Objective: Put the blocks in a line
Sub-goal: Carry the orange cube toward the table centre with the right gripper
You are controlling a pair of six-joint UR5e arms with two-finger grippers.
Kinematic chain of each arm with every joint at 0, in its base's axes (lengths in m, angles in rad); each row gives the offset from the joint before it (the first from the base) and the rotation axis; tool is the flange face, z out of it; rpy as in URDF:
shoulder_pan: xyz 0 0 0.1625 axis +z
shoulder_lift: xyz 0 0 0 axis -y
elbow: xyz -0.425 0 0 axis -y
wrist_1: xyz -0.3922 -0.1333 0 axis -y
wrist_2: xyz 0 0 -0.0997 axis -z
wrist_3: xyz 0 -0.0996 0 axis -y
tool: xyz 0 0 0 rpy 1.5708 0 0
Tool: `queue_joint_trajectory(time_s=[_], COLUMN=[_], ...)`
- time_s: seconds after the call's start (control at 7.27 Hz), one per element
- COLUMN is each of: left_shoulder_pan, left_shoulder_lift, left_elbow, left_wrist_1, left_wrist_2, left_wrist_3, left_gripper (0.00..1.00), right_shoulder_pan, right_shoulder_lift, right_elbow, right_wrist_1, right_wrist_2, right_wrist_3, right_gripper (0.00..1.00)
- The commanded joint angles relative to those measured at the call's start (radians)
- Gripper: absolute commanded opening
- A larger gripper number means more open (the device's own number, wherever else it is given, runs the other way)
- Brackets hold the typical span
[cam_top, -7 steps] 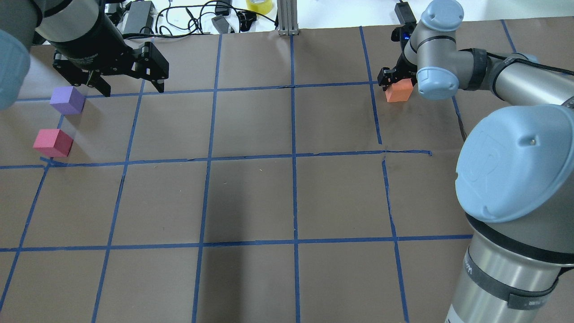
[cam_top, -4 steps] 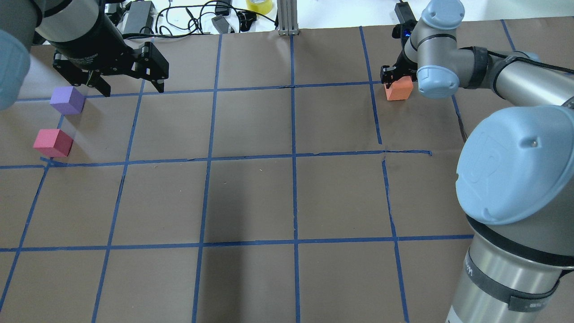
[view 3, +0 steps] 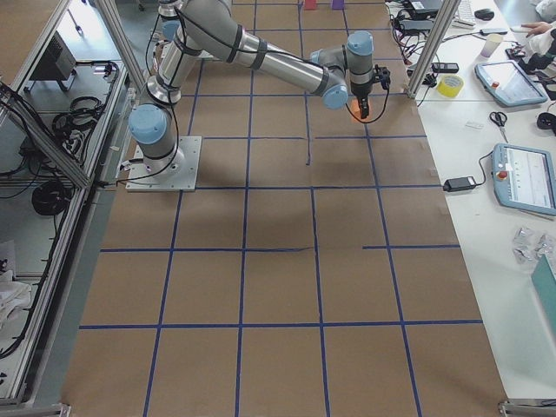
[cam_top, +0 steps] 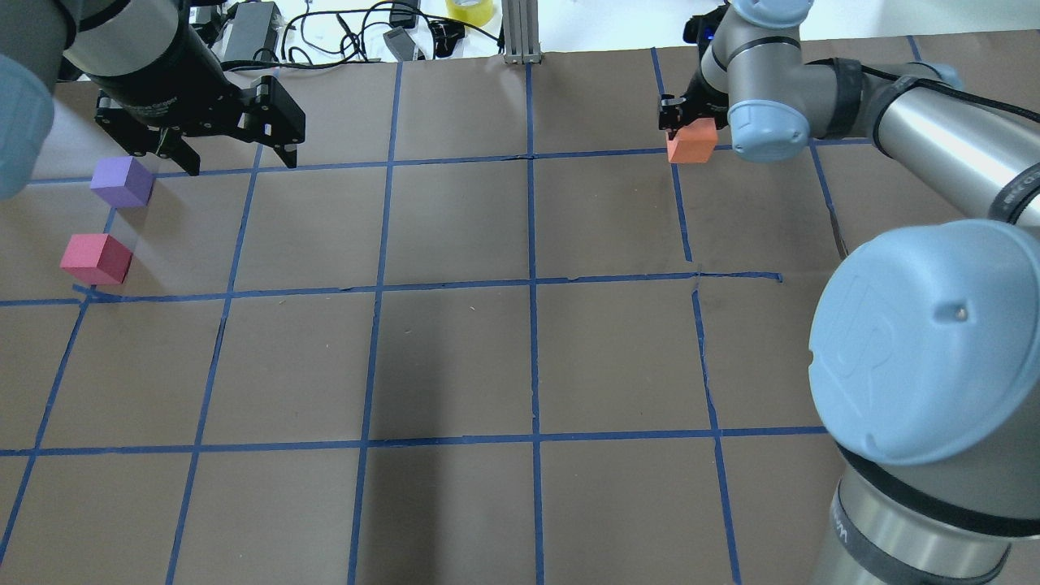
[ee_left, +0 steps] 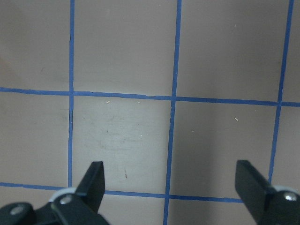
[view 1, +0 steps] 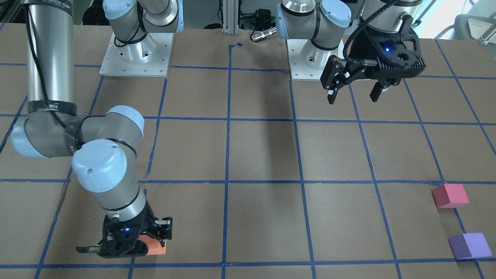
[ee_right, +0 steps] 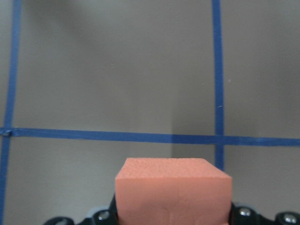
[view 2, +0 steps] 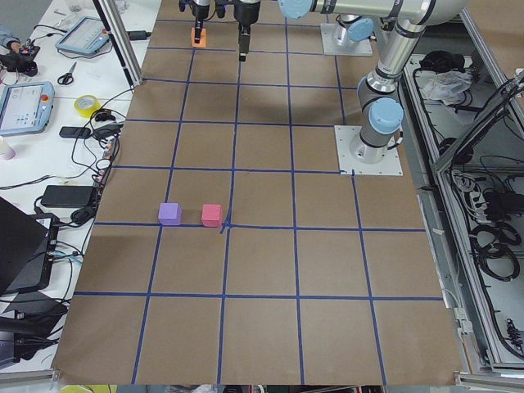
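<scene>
In the front-facing view, a small matte orange foam cube (view 1: 157,248) is seen clamped in the right gripper (view 1: 144,243), while the left gripper (view 1: 352,93) is held spread wide with nothing between its fingers. In the overhead view, a small purple foam cube (cam_top: 122,181) and a small pinkish-red foam cube (cam_top: 96,258) are shown near each other but apart on the brown paper-covered table (cam_top: 455,357), well apart from the orange cube. In the right wrist view, the orange cube is framed before crossing blue tape lines (ee_right: 117,136).

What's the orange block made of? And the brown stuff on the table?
The orange block looks like matte foam: its top is finely grainy and dull. The brown table cover looks like paper, flat and matte, though I can't be sure.
</scene>
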Motion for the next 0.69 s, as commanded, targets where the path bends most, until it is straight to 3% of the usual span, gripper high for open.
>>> queue_joint_trajectory(time_s=[0.0, 0.55], left_shoulder_pan=[0.000, 0.000], left_shoulder_lift=[0.000, -0.002], left_elbow=[0.000, 0.000], left_wrist_1=[0.000, 0.000], left_wrist_2=[0.000, 0.000], left_wrist_3=[0.000, 0.000], left_gripper=[1.00, 1.00], right_shoulder_pan=[0.134, 0.292], right_shoulder_lift=[0.002, 0.089], right_elbow=[-0.027, -0.064], right_wrist_1=[0.017, 0.057], right_wrist_2=[-0.007, -0.004], right_wrist_3=[0.082, 0.234], right_gripper=[0.00, 0.00])
